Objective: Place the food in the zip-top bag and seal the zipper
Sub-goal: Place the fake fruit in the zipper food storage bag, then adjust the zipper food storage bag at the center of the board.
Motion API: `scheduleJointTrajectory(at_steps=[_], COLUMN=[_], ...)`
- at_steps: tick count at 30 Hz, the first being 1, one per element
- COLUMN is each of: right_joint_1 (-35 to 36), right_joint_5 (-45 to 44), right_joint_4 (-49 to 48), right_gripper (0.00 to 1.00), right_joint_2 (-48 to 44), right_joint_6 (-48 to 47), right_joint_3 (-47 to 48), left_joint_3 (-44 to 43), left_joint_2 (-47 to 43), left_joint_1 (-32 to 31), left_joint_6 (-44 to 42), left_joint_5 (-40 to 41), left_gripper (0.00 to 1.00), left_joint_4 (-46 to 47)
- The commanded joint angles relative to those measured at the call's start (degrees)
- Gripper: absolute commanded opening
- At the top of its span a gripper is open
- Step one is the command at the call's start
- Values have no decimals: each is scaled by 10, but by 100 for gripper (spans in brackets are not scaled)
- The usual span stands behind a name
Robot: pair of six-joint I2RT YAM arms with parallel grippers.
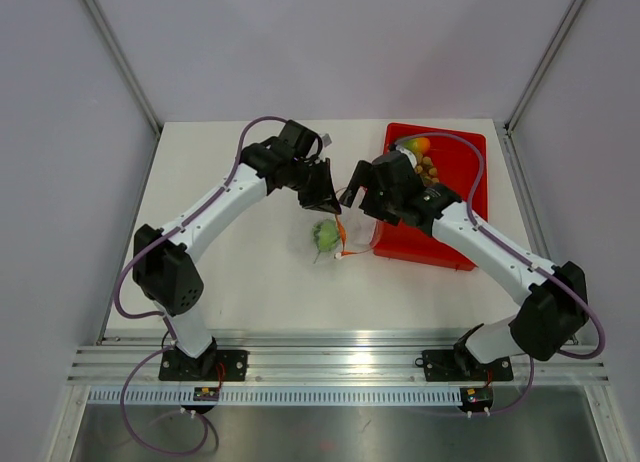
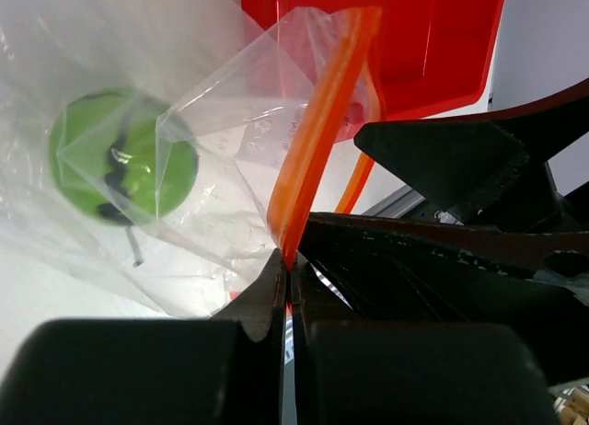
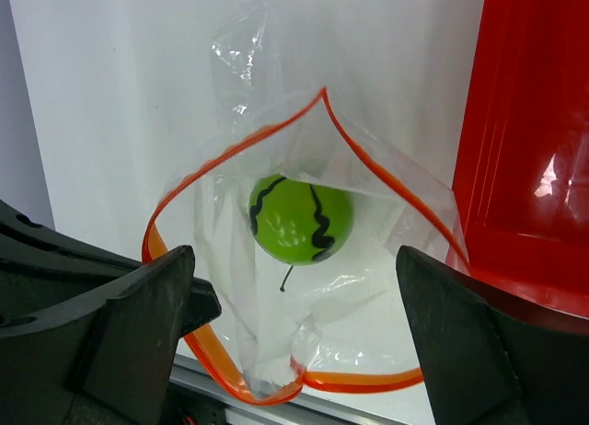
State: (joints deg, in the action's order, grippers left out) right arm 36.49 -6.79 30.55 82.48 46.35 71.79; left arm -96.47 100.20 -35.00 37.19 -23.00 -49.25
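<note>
The zip-top bag point(image 3: 368, 195) sits near the middle of the desk point(image 1: 250, 282), just off the left edge of the red tray point(image 1: 455, 152), which fills the far right corner. The left hand point(image 2: 287, 287) is clamped shut on one end of the zipper point(image 2: 317, 140) and holds that orange-red strip up off the desk, so the mouth gapes upward in a loop. The right hand point(image 3: 294, 296) hovers directly over that loop with its fingers wide apart and nothing between them. Under it, the round green fruit point(image 3: 301, 219) lies at the bottom of the bag, so one of the three foods looks done. The mango point(image 1: 415, 144) and the bunch of tan-brown balls point(image 1: 429, 168) lie in the tray's far half. They are farther from the arm bases than the right hand and to its right, well apart from the bag. The right hand is the nearer one to them and it is free, while the left is busy propping the mouth. The next move seems to be a brief closing of the right hand at the mouth, which lies between the two hands. The risk is that the raised strip sags before the hand closes.
</note>
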Motion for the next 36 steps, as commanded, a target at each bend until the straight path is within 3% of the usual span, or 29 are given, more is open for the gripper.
scheduleJointTrajectory(at_steps=[1, 6, 12, 16, 19, 20, 24, 30, 32, 36], right_joint_1=[7, 8, 8, 7, 8, 9, 9, 40, 49, 49], right_joint_5=[-15, -66, -121, -90, -56, -48, -40, -19, -2, 12], right_joint_4=[17, 40, 90, 58, 28, 22, 25, 66, 67, 59], right_gripper=[97, 89, 95, 92, 72, 48, 0, 0, 0, 0], right_joint_2=[-31, -78, -75, -51, -27, -23, -16, -20, -18, 8], right_joint_6=[-5, 0, 7, 21, 29, 29, 0, -50, -51, -42], right_joint_3=[18, 2, -41, -95, -112, -110, -33, 125, 138, 113], left_joint_3=[4, 13, 16, 20, 24, 27, 16, -88, -133, -138], left_joint_2=[-23, -22, -31, -38, -43, -47, -60, -82, -86, -85], left_joint_1=[4, 8, 13, 18, 20, 22, 30, 64, 64, 64], left_joint_6=[1, 1, -1, -1, -3, -4, -46, -115, -125, -143], left_joint_5=[-30, -33, -35, -36, -35, -35, -7, 115, 142, 212], left_gripper=[0, 0, 0, 0, 0, 0, 0, 0, 0, 0], left_joint_4=[40, 44, 47, 48, 46, 44, 22, -96, -127, -145])
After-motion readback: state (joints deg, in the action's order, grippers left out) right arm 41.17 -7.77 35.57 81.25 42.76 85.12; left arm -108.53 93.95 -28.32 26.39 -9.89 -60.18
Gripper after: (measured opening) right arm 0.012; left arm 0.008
